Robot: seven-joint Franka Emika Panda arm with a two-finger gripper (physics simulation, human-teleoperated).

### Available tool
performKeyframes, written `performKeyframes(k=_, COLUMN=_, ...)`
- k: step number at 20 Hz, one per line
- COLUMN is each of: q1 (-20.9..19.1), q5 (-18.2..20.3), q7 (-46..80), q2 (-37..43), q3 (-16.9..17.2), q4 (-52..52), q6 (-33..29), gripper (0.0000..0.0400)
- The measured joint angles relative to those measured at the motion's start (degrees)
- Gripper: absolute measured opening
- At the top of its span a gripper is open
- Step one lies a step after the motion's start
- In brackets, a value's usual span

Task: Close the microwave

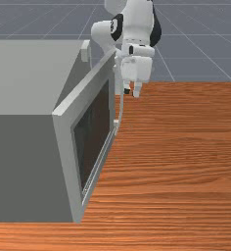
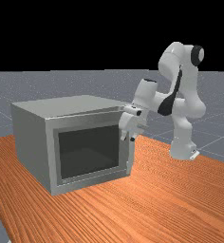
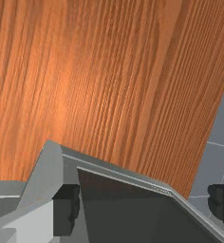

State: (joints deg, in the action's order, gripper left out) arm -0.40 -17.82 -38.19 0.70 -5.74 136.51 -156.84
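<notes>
table (image 2: 190,204): orange-brown wood, streaky grain, runs under the microwave (image 2: 31,142) and out past it.
microwave: big boxy thing, plain matte grey; top paler than the side wall in the far view. Sits upright on the table, at the front view's left. Still needs closing, door (image 1: 66,157) ajar.
arm (image 2: 168,102): white, black patches, reaches in from the far view's right of the microwave.
door: light grey frame, flat, fairly thick edge. Meets the microwave body at one upright side, stands off it at the other; seen from the front view, a wedge of space widens toward the arm. Partly open, not flush.
window (image 2: 90,152): dark, near-black pane set in the door of the microwave, brownish in the front view, greyish in the wrist view.
gripper (image 1: 132,91): by the microwave, near the swung-out side of its door, tips pointing down. Fingers (image 3: 66,209) wide apart, nothing pinched. Touching the door or not, can't tell.
handle (image 1: 121,105): thin, pale, bowed bar, upright, on the outer face of the microwave door, along its swung-out side, near the gripper.
</notes>
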Motion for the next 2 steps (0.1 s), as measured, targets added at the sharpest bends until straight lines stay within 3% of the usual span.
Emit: performKeyframes(k=2, q1=0.45, q5=2.01, q7=-7.64, q2=0.4, q3=1.93, q4=0.76, q6=-0.1, gripper=0.04)
